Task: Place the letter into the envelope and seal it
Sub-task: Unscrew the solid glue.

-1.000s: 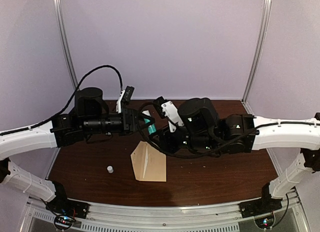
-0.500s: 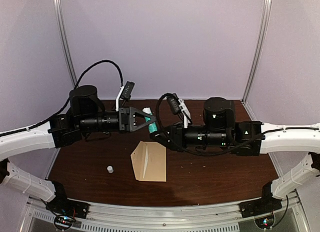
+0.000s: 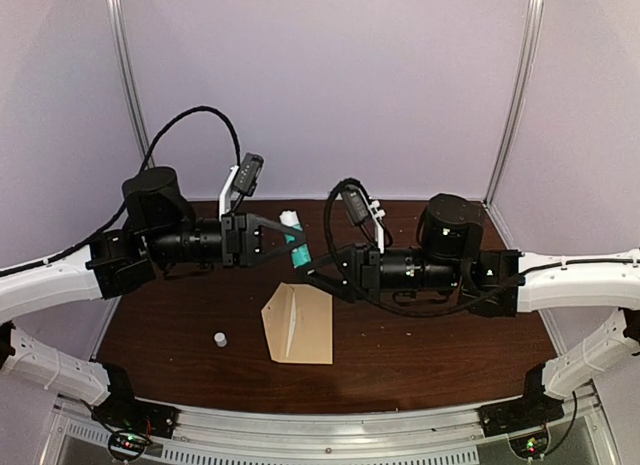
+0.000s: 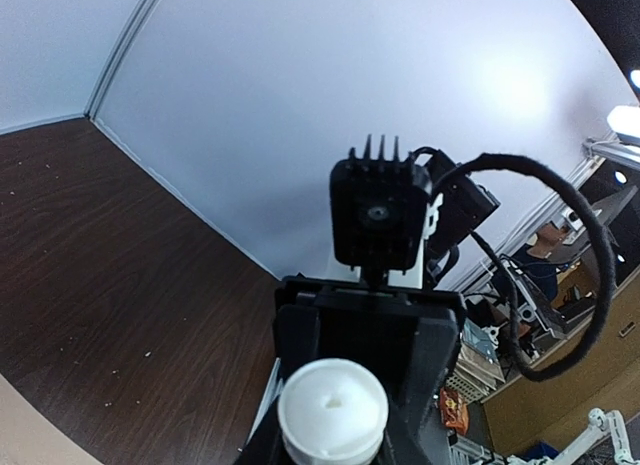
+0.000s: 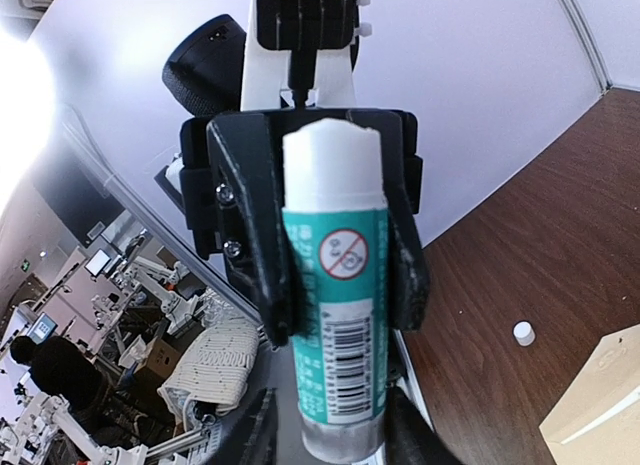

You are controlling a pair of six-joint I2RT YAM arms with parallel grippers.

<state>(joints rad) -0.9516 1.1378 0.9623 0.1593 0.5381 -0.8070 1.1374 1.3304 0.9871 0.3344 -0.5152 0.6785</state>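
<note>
The tan envelope [image 3: 300, 327] lies flat on the brown table, below and between both arms; its corner also shows in the right wrist view [image 5: 603, 393]. The letter's white edge shows in the envelope's open mouth. A teal glue stick [image 3: 294, 242] with a white end hangs in the air above the table, and my left gripper [image 3: 288, 237] is shut on it. The right wrist view shows the left gripper's black jaws clamping that glue stick [image 5: 335, 285] on both sides. My right gripper [image 5: 330, 443] stands open around the stick's base, with gaps on either side.
A small white cap [image 3: 219, 338] stands on the table left of the envelope, also seen as the cap [image 5: 523, 333] in the right wrist view. Purple walls with metal posts close in the table [image 3: 440, 360] on three sides.
My right gripper has opened off the glue stick's base. The left arm has drawn slightly left with the stick in it, after both wrists swung round.
</note>
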